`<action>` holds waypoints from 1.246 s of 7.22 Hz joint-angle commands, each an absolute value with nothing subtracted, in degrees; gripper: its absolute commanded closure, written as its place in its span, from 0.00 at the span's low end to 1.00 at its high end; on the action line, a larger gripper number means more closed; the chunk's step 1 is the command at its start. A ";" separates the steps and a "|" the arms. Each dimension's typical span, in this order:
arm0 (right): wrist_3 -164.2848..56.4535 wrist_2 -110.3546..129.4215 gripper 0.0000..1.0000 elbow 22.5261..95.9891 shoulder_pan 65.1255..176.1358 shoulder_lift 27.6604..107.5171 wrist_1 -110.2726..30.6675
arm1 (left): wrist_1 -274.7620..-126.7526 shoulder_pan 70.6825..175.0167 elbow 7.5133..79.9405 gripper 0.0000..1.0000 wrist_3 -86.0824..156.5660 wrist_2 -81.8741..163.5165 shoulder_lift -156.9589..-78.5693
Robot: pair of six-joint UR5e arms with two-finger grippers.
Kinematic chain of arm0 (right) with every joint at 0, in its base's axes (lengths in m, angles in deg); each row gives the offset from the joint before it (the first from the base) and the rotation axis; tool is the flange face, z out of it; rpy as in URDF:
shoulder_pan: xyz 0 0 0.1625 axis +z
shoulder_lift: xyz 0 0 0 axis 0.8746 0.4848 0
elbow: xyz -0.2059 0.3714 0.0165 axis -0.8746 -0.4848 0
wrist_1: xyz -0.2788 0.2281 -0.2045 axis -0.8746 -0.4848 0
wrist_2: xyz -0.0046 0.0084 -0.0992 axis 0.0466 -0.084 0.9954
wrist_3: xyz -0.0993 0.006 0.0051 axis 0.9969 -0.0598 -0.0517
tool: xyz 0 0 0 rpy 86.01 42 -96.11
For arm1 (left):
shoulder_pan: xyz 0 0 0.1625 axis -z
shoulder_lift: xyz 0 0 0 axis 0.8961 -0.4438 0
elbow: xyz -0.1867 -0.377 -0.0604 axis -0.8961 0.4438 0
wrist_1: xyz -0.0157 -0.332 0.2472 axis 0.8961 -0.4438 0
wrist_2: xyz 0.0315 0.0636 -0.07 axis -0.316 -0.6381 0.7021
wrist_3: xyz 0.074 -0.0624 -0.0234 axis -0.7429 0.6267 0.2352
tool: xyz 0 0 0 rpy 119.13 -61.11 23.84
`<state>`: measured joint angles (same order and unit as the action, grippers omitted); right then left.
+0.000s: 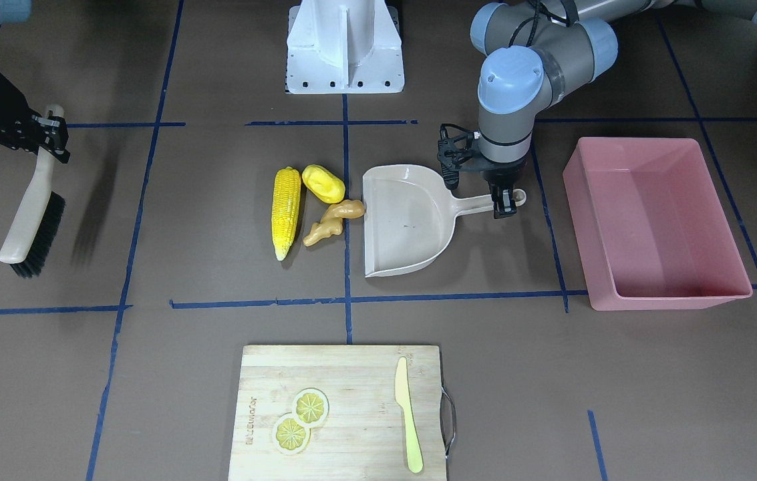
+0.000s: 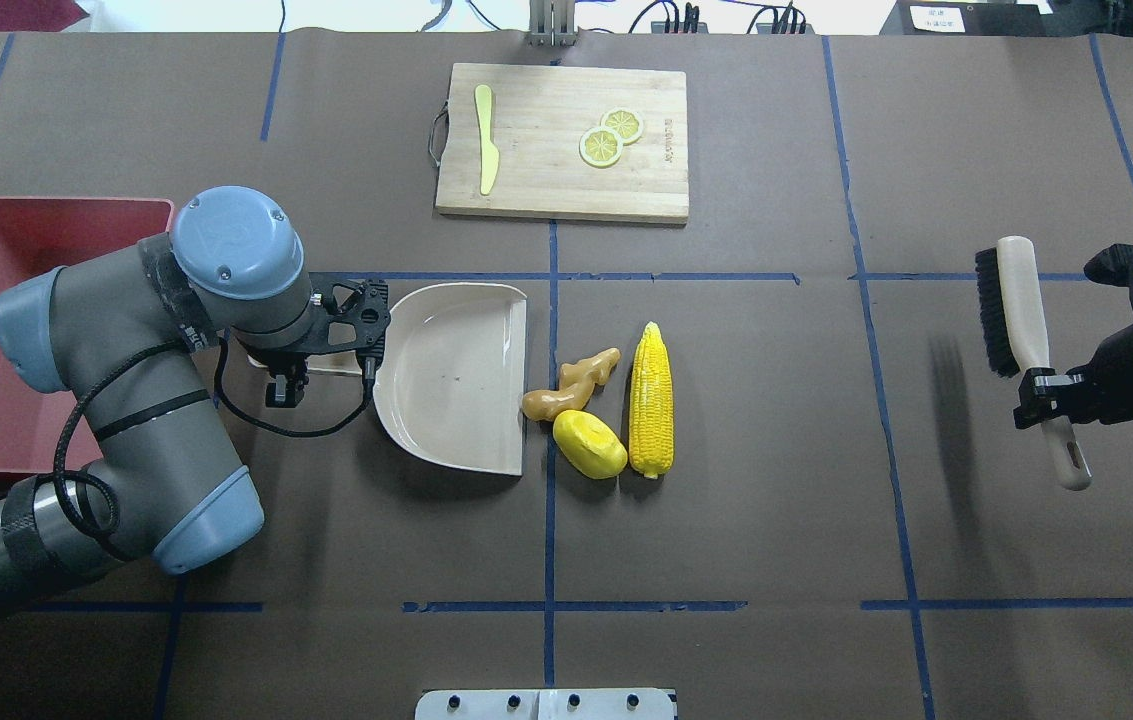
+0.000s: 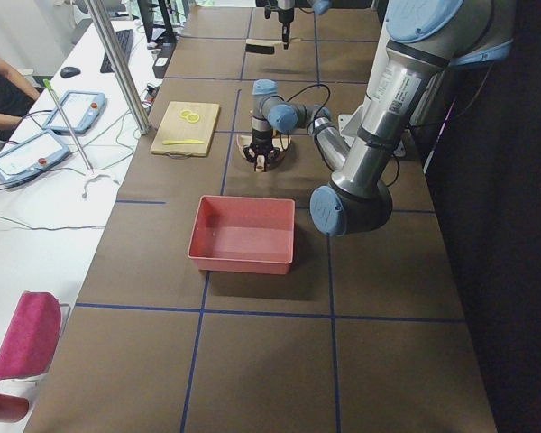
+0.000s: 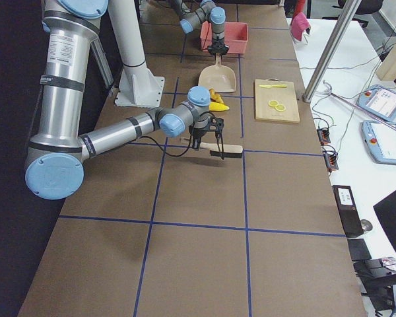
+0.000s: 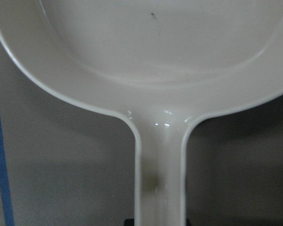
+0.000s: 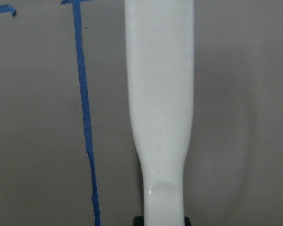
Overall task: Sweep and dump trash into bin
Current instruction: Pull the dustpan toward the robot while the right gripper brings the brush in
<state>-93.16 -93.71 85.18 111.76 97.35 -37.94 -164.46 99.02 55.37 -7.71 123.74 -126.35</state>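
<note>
The trash lies in a cluster at mid-table: a yellow corn cob (image 1: 286,212), a smooth yellow potato-like lump (image 1: 323,184) and a tan ginger root (image 1: 333,221). The ginger touches the open lip of a beige dustpan (image 1: 405,220), which rests flat. My left gripper (image 1: 504,206) is shut on the dustpan's handle (image 5: 159,179). Beyond that handle stands the pink bin (image 1: 672,297), holding nothing. Far off on the other side, my right gripper (image 1: 51,133) is shut on the handle of a black-bristled brush (image 1: 34,220), held above the table.
A wooden cutting board (image 1: 351,374) with two lemon slices (image 1: 301,421) and a pale yellow-green knife (image 1: 408,414) lies at the operators' edge. The white robot base (image 1: 345,47) stands behind the trash. Blue tape lines cross the brown table.
</note>
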 commanded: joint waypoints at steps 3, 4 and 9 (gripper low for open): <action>-102.07 -93.39 1.00 84.92 104.97 92.45 -38.03 | -159.10 98.12 58.13 1.00 -7.97 123.53 -127.00; -103.58 -92.87 1.00 84.91 103.81 91.40 -38.03 | -158.05 96.02 58.14 1.00 -7.88 123.53 -127.17; -110.18 -86.55 1.00 85.00 94.60 76.92 -52.40 | -154.09 94.59 57.96 1.00 -7.53 123.53 -128.41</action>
<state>-108.09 -88.40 85.05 98.05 81.69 -47.78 -154.38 94.65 58.13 -7.54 123.53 -128.41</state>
